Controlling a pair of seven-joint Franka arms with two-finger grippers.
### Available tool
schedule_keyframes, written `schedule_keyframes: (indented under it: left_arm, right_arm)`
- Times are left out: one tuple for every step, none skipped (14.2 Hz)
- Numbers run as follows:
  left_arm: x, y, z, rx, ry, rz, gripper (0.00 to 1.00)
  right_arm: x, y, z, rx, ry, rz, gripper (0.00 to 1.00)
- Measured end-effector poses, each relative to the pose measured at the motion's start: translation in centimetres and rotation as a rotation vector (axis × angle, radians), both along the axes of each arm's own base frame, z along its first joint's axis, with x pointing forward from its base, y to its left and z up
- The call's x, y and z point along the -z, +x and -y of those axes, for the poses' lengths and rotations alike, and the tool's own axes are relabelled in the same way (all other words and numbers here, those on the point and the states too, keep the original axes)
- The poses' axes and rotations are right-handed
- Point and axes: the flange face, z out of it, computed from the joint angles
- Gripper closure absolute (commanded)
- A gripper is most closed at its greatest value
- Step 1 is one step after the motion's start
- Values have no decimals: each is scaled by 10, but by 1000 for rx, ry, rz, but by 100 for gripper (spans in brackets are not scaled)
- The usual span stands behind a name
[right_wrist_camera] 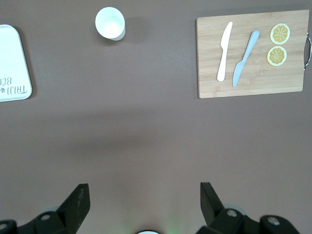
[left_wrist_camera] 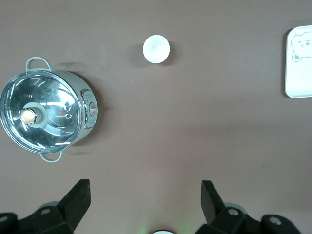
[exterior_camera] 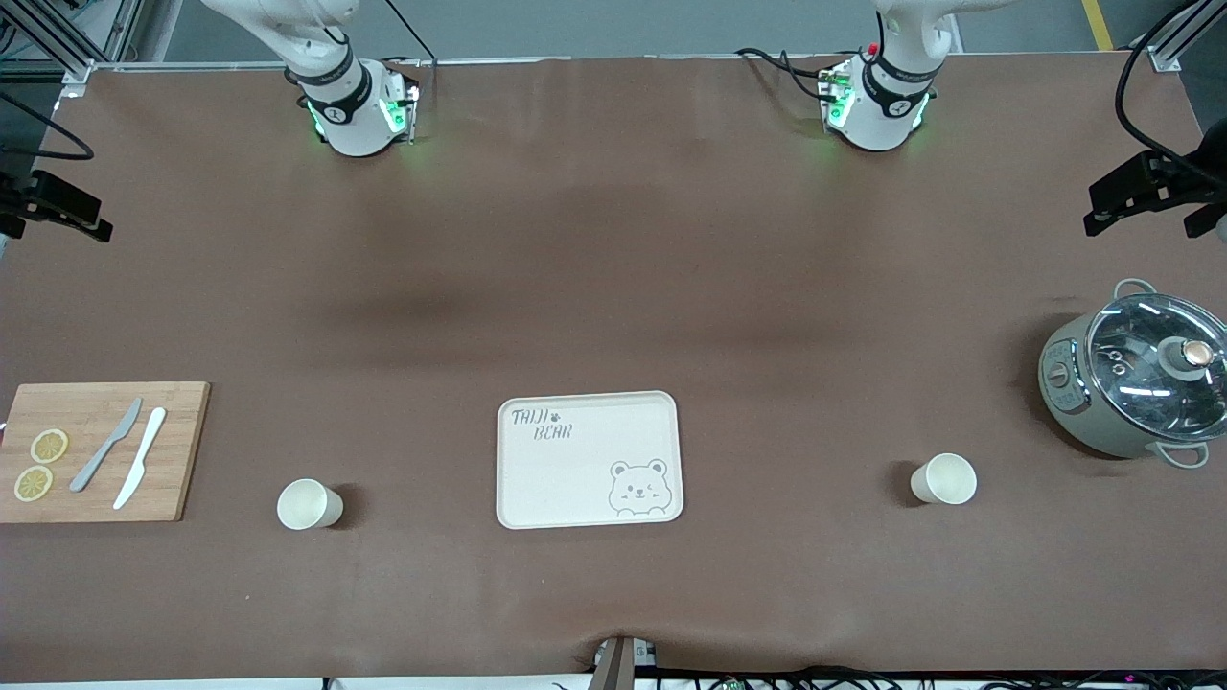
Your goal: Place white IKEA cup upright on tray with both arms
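The cream-white tray (exterior_camera: 575,479) with "TAIJI BEAR" lettering lies bare in the middle of the table, near the front camera. One white cup (exterior_camera: 944,479) stands upright beside it toward the left arm's end. A second white cup (exterior_camera: 309,504) stands upright toward the right arm's end. My left gripper (left_wrist_camera: 145,184) is open and empty, high over bare table, with its cup (left_wrist_camera: 156,48) and the tray's edge (left_wrist_camera: 300,73) in view. My right gripper (right_wrist_camera: 144,186) is open and empty, high over bare table, with its cup (right_wrist_camera: 110,23) and the tray's edge (right_wrist_camera: 12,53) in view. Both grippers show in the front view.
A wooden cutting board (exterior_camera: 182,460) with two knives and two lemon slices lies at the right arm's end. A grey pot with a glass lid (exterior_camera: 1136,379) stands at the left arm's end. My black gripper fingers reach in at both table ends.
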Motion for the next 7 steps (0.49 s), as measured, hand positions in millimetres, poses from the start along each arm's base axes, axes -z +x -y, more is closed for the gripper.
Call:
schedule_keyframes:
  left_arm:
    - [7, 3, -1, 0, -1, -11, 0]
    - [15, 8, -1, 0, -2, -25, 0]
    - [26, 15, -2, 0, -3, -38, 0]
    - [38, 24, -2, 1, -6, -49, 0]
    - [54, 33, -3, 4, -10, -64, 0]
    - [69, 43, -2, 7, -13, -77, 0]
    - [85, 52, -2, 11, -15, -86, 0]
  right_arm:
    - [3, 1, 0, -1, -1, 8, 0]
    - [7, 1, -1, -2, -2, 12, 0]
    - [8, 0, -2, -4, -2, 15, 0]
    - [8, -1, -3, -5, -3, 16, 0]
    - [7, -1, -3, -5, -3, 18, 0]
    - [6, -2, -3, -6, -3, 20, 0]
    - [5, -2, -4, -6, -4, 22, 0]
